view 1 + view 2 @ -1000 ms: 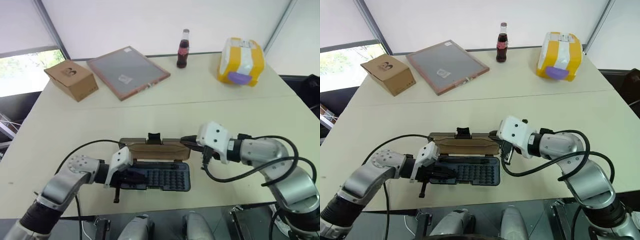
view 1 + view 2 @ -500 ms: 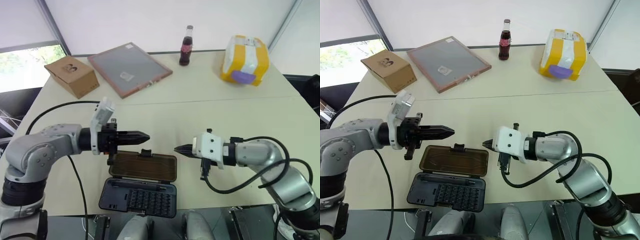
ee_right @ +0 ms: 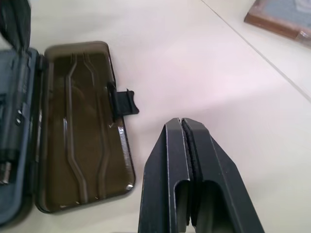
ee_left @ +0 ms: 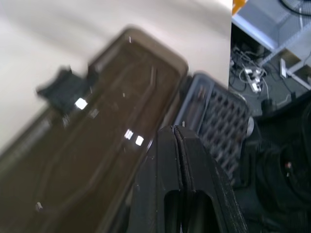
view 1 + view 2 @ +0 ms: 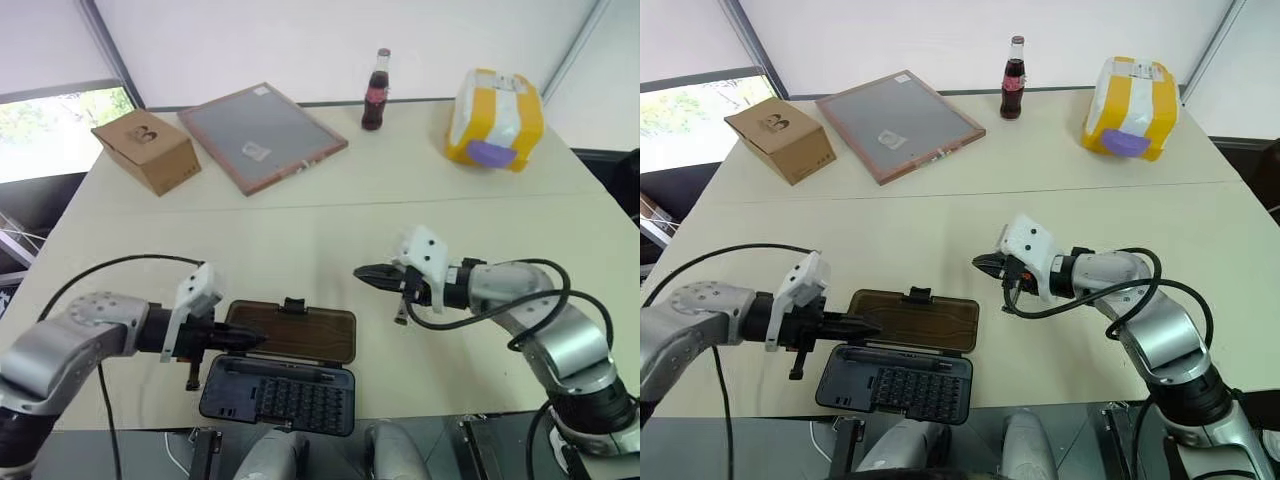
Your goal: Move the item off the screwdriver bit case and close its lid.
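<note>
Lying fully open near the bottom edge, left of centre: screwdriver bit case [image 5: 277, 390], dark tray with rows of bits nearest the camera, lid [image 5: 290, 333] flat on the table [image 5: 330, 240] just behind it, small black latch tab [image 5: 293, 304] on its far edge. Hovering over the lid's left end, left gripper [image 5: 250, 340], fingers clenched, grasping nothing. Right of centre and apart from the case, right gripper [image 5: 362, 272], fingers pressed together, empty. Farther back, upper left: cardboard box [image 5: 145, 153], then pink-framed board [image 5: 262, 135]. Top centre: cola bottle [image 5: 376, 91]. Upper right: yellow package [image 5: 495, 119].
</note>
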You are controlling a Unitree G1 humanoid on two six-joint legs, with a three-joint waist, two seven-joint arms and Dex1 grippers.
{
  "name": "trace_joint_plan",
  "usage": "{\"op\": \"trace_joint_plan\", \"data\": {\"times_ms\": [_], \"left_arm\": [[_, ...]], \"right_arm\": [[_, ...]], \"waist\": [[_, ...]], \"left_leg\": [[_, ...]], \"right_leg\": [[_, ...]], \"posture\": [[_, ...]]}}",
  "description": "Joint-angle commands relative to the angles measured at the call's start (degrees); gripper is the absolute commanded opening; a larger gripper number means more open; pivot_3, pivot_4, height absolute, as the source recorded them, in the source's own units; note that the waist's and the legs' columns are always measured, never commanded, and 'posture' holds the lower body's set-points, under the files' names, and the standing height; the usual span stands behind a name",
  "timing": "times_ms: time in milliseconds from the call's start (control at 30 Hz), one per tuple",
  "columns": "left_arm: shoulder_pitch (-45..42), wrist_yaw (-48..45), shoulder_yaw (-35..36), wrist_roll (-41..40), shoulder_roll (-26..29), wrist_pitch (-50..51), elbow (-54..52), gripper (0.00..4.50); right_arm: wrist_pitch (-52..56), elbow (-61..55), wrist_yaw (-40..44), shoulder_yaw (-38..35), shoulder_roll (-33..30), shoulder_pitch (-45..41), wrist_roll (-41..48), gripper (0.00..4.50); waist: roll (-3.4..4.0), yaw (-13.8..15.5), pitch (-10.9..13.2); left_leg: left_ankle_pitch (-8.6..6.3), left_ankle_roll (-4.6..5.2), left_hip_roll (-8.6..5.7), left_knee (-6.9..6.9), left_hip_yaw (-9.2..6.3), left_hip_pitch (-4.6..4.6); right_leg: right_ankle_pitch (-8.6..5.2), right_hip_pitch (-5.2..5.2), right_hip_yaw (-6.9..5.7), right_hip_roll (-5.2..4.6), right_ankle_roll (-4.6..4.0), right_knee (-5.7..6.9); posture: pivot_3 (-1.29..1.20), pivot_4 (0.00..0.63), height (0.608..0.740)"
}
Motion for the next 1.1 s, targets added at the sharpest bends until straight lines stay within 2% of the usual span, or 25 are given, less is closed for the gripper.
{"op": "trace_joint_plan", "data": {"times_ms": [33, 67, 167, 367, 600, 733, 1100], "left_arm": [[2.5, -2.9, 1.1, 2.5, 2.4, -4.1, -0.2, 0.00], [3.1, -3.4, 1.3, 2.7, 2.7, -4.6, -0.1, 0.00], [4.3, -4.2, 1.9, 2.8, 3.3, -5.4, -0.6, 0.00], [9.2, -6.2, 2.2, 6.0, 5.9, -9.4, -1.3, 0.00], [11.6, -6.3, 0.1, 10.7, 6.2, -13.6, -1.4, 0.00], [12.2, -6.6, -1.1, 14.5, 6.9, -16.4, -0.2, 0.00], [11.8, -4.8, 0.1, 11.5, 5.6, -12.2, -3.5, 0.00]], "right_arm": [[2.8, -1.7, -0.3, -2.1, -0.1, -1.8, 3.4, 0.00], [3.3, -1.6, -0.5, -2.0, 0.0, -2.1, 3.8, 0.00], [4.6, -0.8, -1.8, -1.2, 0.3, -3.1, 3.9, 0.91], [7.4, -0.4, -2.2, -1.0, 0.9, -4.2, 5.8, 3.98], [12.4, 0.5, -2.8, 0.7, 2.1, -6.2, 9.6, 3.98], [14.7, 4.6, -4.6, 3.0, 4.8, -8.2, 9.4, 3.98], [11.7, 11.6, -4.5, 14.3, 4.6, -7.7, 2.8, 3.98]], "waist": [[0.07, 0.0, 0.0], [0.08, 0.0, 0.0], [0.11, 0.0, 0.1], [0.13, -0.1, 0.1], [0.13, -0.1, 0.1], [0.13, -0.1, 0.1], [0.14, -0.2, 0.1]], "left_leg": [[0.00, 0.00, 0.00, 0.00, 0.00, 0.00], [0.00, 0.00, 0.00, -0.01, 0.01, 0.00], [0.00, 0.00, 0.01, -0.02, 0.01, -0.04], [0.00, 0.00, 0.01, -0.01, 0.05, -0.18], [0.00, 0.00, 0.03, -0.01, 0.08, -0.22], [0.00, 0.01, 0.03, -0.01, 0.11, -0.22], [0.00, 0.00, 0.03, -0.01, 0.13, -0.24]], "right_leg": [[0.00, -0.02, 0.01, 0.00, 0.00, 0.00], [0.00, -0.03, 0.01, 0.00, 0.00, 0.01], [0.00, -0.07, 0.01, 0.00, 0.00, 0.01], [0.00, -0.23, 0.00, 0.00, 0.00, 0.02], [0.01, -0.26, 0.00, -0.01, 0.00, 0.02], [0.01, -0.28, 0.00, -0.01, 0.00, 0.02], [0.01, -0.33, 0.00, -0.01, 0.00, 0.07]], "posture": [[0.00, 0.150, 0.740], [0.00, 0.150, 0.740], [0.00, 0.150, 0.740], [0.00, 0.150, 0.740], [0.00, 0.150, 0.740], [0.00, 0.150, 0.740], [0.00, 0.150, 0.740]]}}
